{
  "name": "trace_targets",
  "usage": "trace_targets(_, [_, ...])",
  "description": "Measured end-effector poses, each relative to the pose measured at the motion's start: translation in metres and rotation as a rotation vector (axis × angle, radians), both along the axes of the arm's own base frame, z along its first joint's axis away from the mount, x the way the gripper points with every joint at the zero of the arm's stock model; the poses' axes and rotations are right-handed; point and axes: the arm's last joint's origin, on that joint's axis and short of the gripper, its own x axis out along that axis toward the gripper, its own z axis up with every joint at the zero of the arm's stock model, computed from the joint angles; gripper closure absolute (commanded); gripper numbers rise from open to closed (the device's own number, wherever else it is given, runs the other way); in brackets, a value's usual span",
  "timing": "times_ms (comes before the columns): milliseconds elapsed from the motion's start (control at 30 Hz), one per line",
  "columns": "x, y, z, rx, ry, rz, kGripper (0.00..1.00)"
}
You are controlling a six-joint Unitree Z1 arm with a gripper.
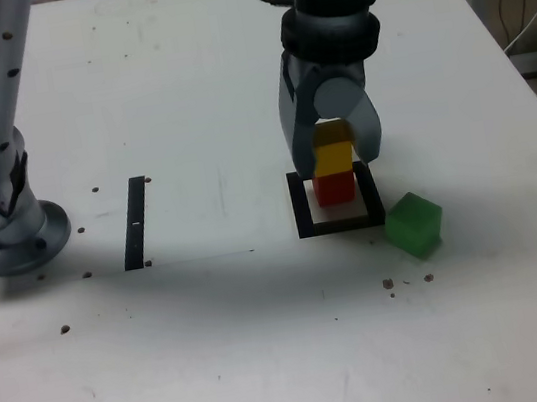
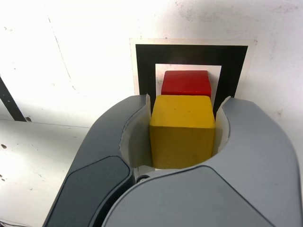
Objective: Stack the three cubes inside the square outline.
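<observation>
Three cubes are in play, and one of them, the yellow cube (image 2: 182,130), sits clamped between the jaws of the gripper (image 1: 332,141), which are closed tight against its two sides. It hangs over the red cube (image 1: 333,188), which rests on the white centre of the square outline (image 1: 302,206). In the exterior view the yellow cube looks to be at or just on the red one's top face; whether the two faces are fully touching I cannot tell. In the wrist view the yellow cube sits a little nearer the camera than the red one, though the viewing angle may account for part of that.

Outside the frame, the green cube (image 1: 415,224) lies on the desk just beside the outline's corner on the exterior view's right, towards the desk's near edge, turned slightly askew. A thin black strip (image 1: 135,223) lies well apart on the exterior view's left, near the arm's base (image 1: 4,225).

By my judgement the second tier is being placed. The next move calls for settling the yellow cube squarely onto the red, then parting the jaws without nudging it. After that the green cube remains to be fetched and set on top.
</observation>
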Motion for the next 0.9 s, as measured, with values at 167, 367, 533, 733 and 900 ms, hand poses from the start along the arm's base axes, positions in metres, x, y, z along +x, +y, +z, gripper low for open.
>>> trace_targets(167, [0.0003,-0.0002,-0.0022,-0.004,-0.006,0.001,0.77])
trace_targets(367, [-0.0004,-0.0002,-0.0031,-0.005,-0.001,0.001,0.58])
trace_targets(533, [-0.0008,-0.0002,-0.0036,-0.004,0.001,0.001,0.33])
trace_targets(733, [-0.0006,0.0004,-0.0042,0.008,-0.002,-0.002,0.07])
trace_targets(900, [-0.0028,0.0005,-0.0033,0.013,-0.002,-0.003,0.01])
